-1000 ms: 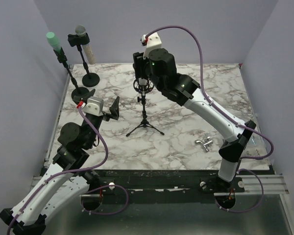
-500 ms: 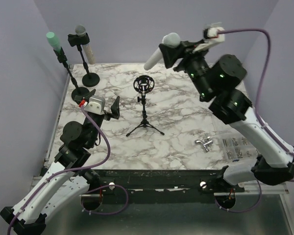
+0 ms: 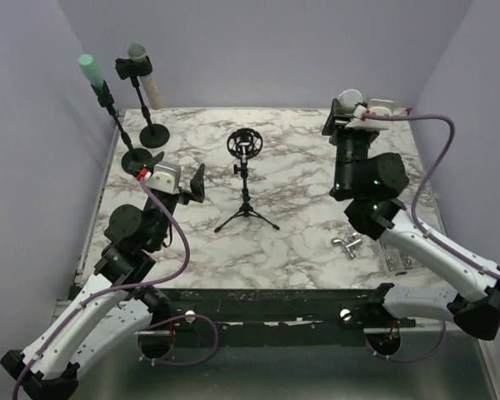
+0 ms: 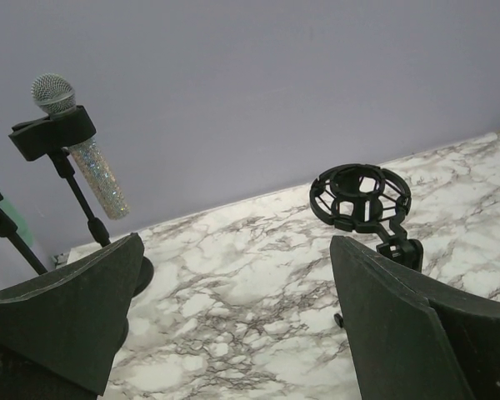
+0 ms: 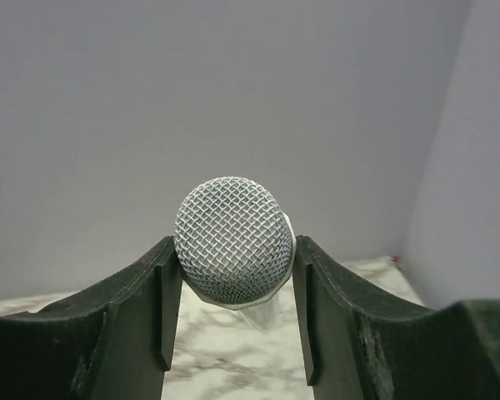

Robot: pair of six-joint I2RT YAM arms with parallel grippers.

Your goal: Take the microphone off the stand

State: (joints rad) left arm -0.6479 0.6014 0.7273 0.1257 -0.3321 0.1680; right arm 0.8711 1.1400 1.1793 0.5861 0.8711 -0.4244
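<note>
As far as the overhead view lets us judge, the marble table [image 3: 300, 242] is the largest item on record, and both arms reach over it from the near edge. We note the right gripper [image 3: 350, 115] raised high over the far right part of the table, well apart from the tripod stand [image 3: 247, 190]. Its two fingers are clamped on the microphone [image 3: 347, 99]. In the right wrist view the mesh head [image 5: 232, 240] sits pressed between both pads, pointing towards the camera. The left gripper [image 3: 177, 179] is held well above the left part of the table. Its fingers are spread wide with nothing between them, and it faces the stand.

The tripod stand is upright near the table's centre on three splayed legs. Its ring-shaped shock mount [image 4: 361, 197] holds nothing.

Two further stands occupy the far left corner, one bearing a green-headed microphone [image 3: 89, 70], the other a glittered microphone [image 4: 77, 143] in a black clip.

A small metal fitting [image 3: 347, 243] lies on the table near the right arm.
</note>
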